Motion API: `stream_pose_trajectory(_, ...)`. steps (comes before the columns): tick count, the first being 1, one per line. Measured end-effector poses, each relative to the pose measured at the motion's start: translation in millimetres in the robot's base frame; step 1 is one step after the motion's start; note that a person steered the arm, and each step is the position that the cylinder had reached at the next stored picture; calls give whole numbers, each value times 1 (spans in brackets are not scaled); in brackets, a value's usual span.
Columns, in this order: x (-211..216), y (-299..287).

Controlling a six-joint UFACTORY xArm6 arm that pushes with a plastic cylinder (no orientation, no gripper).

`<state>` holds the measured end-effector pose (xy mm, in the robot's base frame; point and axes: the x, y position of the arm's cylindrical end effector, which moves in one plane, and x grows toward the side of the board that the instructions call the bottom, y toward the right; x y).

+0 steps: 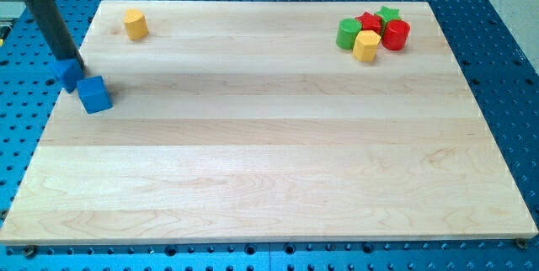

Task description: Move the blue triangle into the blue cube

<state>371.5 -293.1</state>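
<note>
The blue cube point(95, 94) sits near the board's left edge. The blue triangle point(66, 74) lies just up and left of it, touching or nearly touching its corner. My rod comes down from the view's top left, and my tip point(78, 63) rests at the triangle's upper right side, just above the cube.
A yellow block point(135, 23) stands at the view's top left. At the top right is a cluster: a green cylinder point(348, 33), a yellow block point(366, 45), a red block point(370, 23), a red cylinder point(396, 34) and a green star point(388, 13). The wooden board point(269, 178) lies on a blue perforated table.
</note>
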Motion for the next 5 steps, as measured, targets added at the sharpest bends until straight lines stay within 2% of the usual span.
stream_pose_trajectory(1, 19, 33)
stream_pose_trajectory(2, -28, 23)
stream_pose_trajectory(3, -34, -11)
stream_pose_trajectory(4, -27, -12)
stream_pose_trajectory(5, 51, -11)
